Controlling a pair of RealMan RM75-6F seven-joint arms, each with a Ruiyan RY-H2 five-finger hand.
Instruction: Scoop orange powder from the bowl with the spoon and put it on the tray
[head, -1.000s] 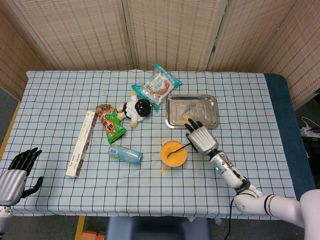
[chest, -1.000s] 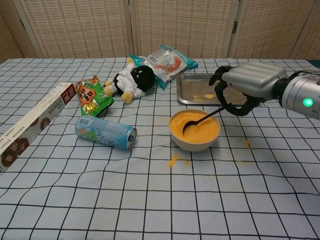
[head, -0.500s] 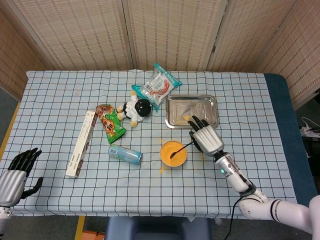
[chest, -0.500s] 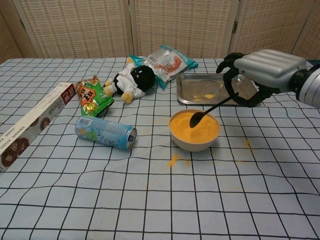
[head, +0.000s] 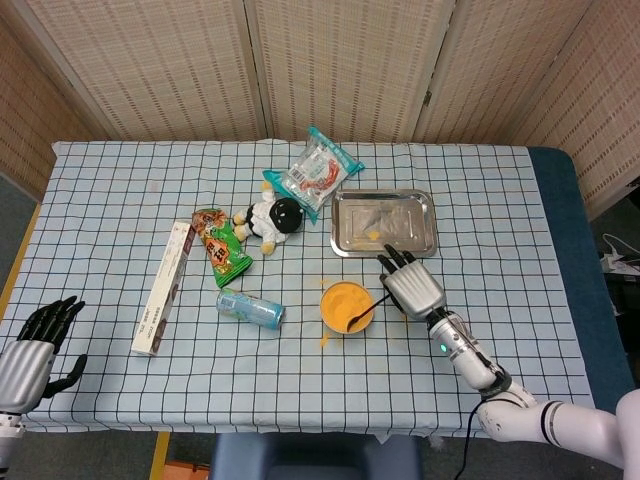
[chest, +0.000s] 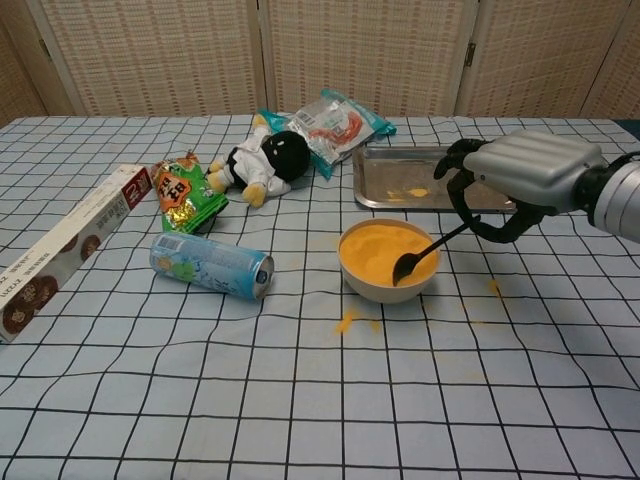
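Two hands, right hand (chest: 520, 180) gripping spoon (chest: 425, 254) over orange-powder bowl (chest: 388, 262), left hand (head: 30, 350) empty, fingers apart

The worktop (head: 120, 190) wears a blue-and-white checked cloth. On it lie a long flat box (head: 164, 287) at the left, a green snack packet (head: 222, 246), a can (head: 250, 308) on its side, a plush toy (head: 270, 221), a clear snack bag (head: 315, 172), a steel tray (head: 384, 222), and a bowl (head: 346, 307) of orange powder, with spilled powder (chest: 347, 321) just beside it.
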